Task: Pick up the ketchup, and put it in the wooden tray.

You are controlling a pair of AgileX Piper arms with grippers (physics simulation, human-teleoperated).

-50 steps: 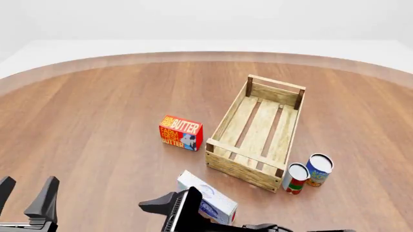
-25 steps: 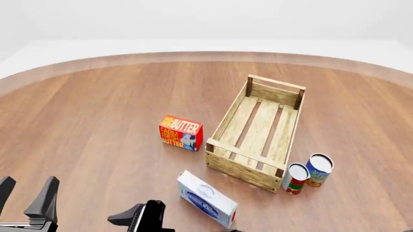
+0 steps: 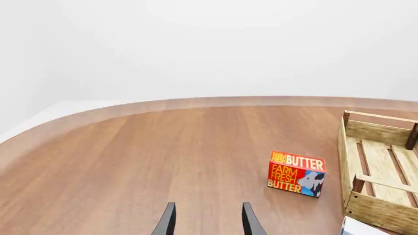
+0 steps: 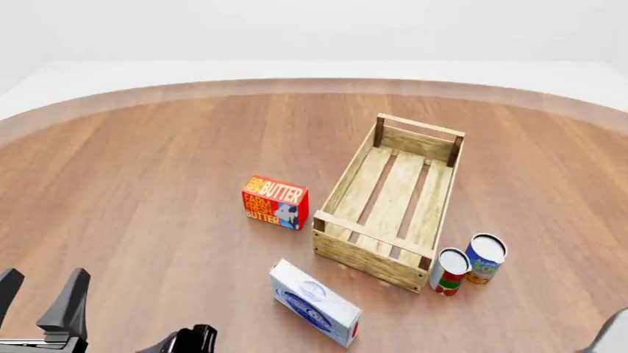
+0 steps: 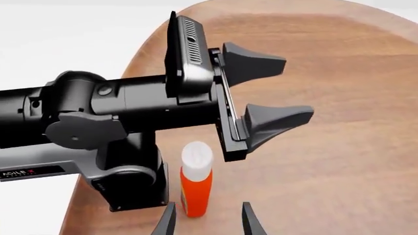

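Observation:
The ketchup, a small red bottle with a white cap, shows only in the right wrist view, upright on the table beside the left arm's base; it is out of the front view. My right gripper is open, with its fingertips just short of the bottle's base. In the front view it is at the bottom edge. My left gripper is open and empty at the bottom left; it also shows in its own wrist view and in the right wrist view. The wooden tray stands empty at centre right and shows in the left wrist view.
A red butter box stands left of the tray. A white-and-blue box lies in front of the tray. A red-and-green can and a blue can stand at the tray's near right corner. The left arm lies close behind the bottle.
My right gripper has swung left and back, away from the white-and-blue box toward the bottom edge of the front view. The left gripper and the objects have not moved.

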